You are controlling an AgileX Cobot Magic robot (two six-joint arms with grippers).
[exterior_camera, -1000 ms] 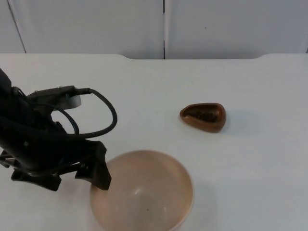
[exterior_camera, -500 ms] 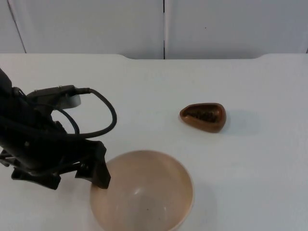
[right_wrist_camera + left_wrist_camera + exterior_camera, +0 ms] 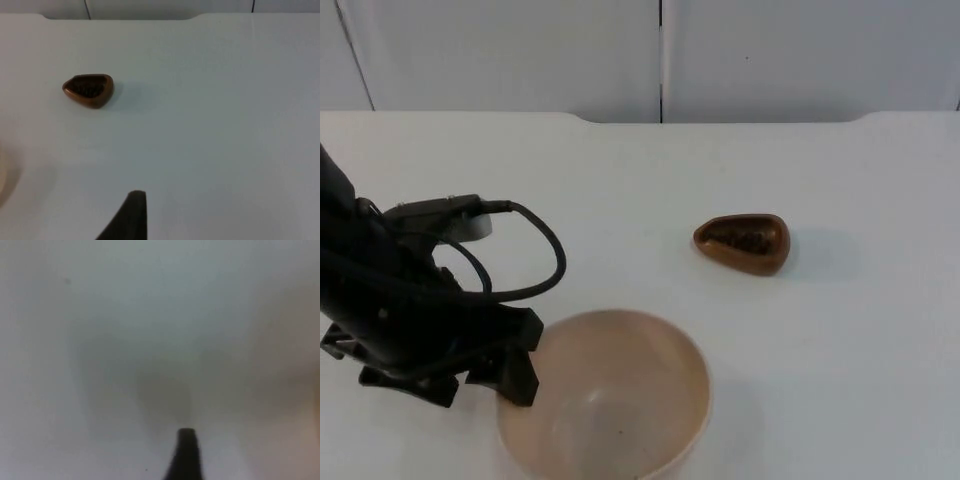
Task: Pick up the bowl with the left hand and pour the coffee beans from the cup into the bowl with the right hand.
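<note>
A wide, pale peach bowl (image 3: 610, 400) sits at the table's front edge in the top view, and nothing is inside it. My left gripper (image 3: 517, 365) is closing on its left rim. A small brown cup (image 3: 743, 243) holding dark coffee beans rests on the table to the right of centre, well apart from the bowl. The right wrist view looks at the same cup (image 3: 88, 90) from a distance. My right gripper (image 3: 131, 215) waits over bare table, far from the cup. The left wrist view is blurred, with one black fingertip (image 3: 185, 455) over a pale surface.
The white table top (image 3: 840, 360) ends at a grey partition wall (image 3: 660, 55) behind. A sliver of the bowl's rim (image 3: 2, 175) appears in the right wrist view.
The left arm has come down slightly. The bowl has shifted slightly left. The cup has not moved.
</note>
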